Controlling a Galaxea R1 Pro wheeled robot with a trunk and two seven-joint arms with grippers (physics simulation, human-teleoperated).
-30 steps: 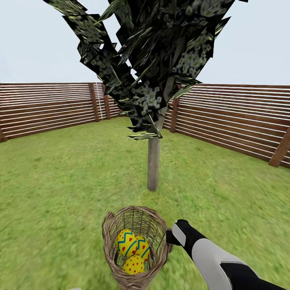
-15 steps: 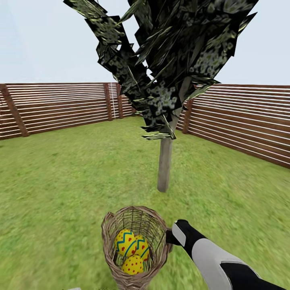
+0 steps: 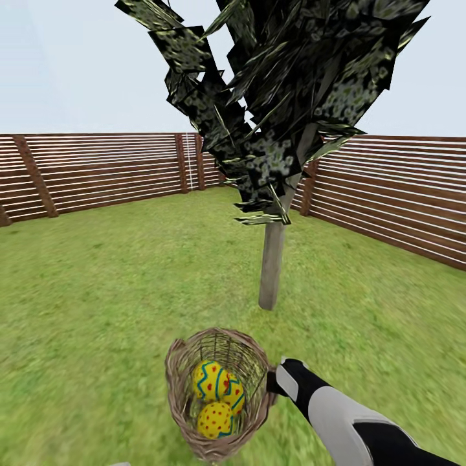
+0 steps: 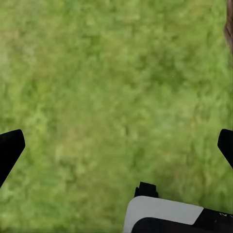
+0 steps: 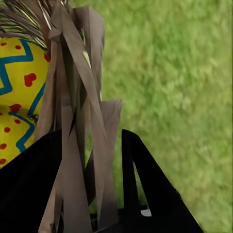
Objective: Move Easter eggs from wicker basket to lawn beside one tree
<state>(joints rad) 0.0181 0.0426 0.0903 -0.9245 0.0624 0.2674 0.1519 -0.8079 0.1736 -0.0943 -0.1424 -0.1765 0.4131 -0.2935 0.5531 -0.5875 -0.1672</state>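
Gripping the wicker basket (image 3: 217,395) by its rim, my right end effector (image 3: 272,382) holds it off the lawn (image 3: 97,291) with three Easter eggs (image 3: 217,398) inside. My left end effector (image 4: 116,145) is spread wide over grass. Beyond stands the tree (image 3: 272,272), then the fence (image 3: 97,171).

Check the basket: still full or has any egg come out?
Full: all three Easter eggs lie inside the wicker basket, which the right gripper holds by its rim.
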